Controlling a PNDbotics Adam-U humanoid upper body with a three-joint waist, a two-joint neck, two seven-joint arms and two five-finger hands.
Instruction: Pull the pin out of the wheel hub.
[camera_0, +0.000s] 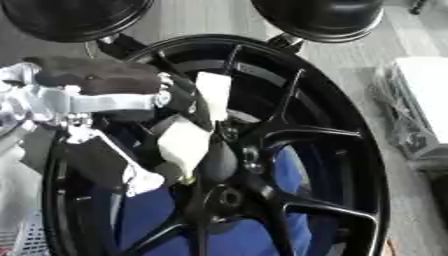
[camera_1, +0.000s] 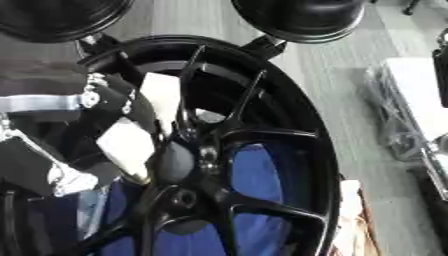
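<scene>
Landmark: hub centre (camera_0: 229, 197) of the black wheel (camera_0: 350, 150).

Left hand (camera_0: 188, 137), up-left of the hub centre: black fingers curled in among the spokes, open around a white block there. Cannot tell if that is the pin; the pin itself cannot be made out.

Right hand: not visible.

Blue material (camera_0: 284, 170) shows behind the spokes, right of the hub centre.

Risk, as judgement: an off-axis pull could jam the pin; fingertips may slip or catch on a spoke.

The left robot hand (camera_0: 131, 100) is black with silver metal brackets, small screws and black finger pads (camera_0: 213, 90).
</scene>
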